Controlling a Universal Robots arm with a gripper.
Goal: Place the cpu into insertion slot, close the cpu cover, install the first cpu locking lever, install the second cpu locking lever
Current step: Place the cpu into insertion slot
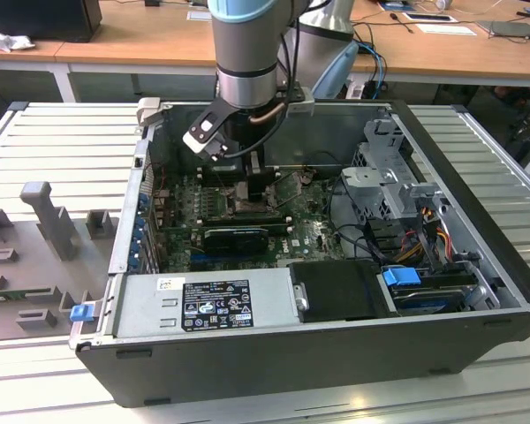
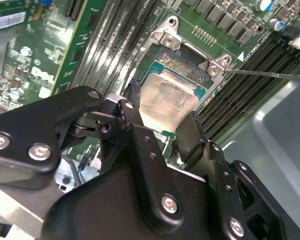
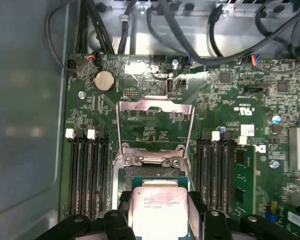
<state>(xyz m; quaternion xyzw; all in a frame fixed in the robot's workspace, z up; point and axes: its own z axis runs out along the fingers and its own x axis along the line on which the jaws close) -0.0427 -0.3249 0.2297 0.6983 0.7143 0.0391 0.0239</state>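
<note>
- One cpu, a small flat square with a pale silver top and a green edge, sits between the fingers of the hand; it lies over the near part of the insertion slot.
- Whether the chip is fully down in the slot or a little above it, I cannot tell.
- In the second wrist view the cpu has a smeared, dull metal face, and the black fingers press against two opposite edges, so the hand is pinching it.
- The insertion slot is a dark square well with a silvery rim and screwed corner brackets.
- The cpu cover, a thin silvery frame with a window, is swung open away from the slot, with the green board visible through the window.
- Long black memory slots run along both sides of the socket, and a round coin battery sits farther out on the motherboard.
- The computer case lies open on its side and holds the motherboard, a silver power supply, a grey drive cage and coloured cables.
- The arm reaches straight down into the case, which rests on a ribbed metal bench.
</note>
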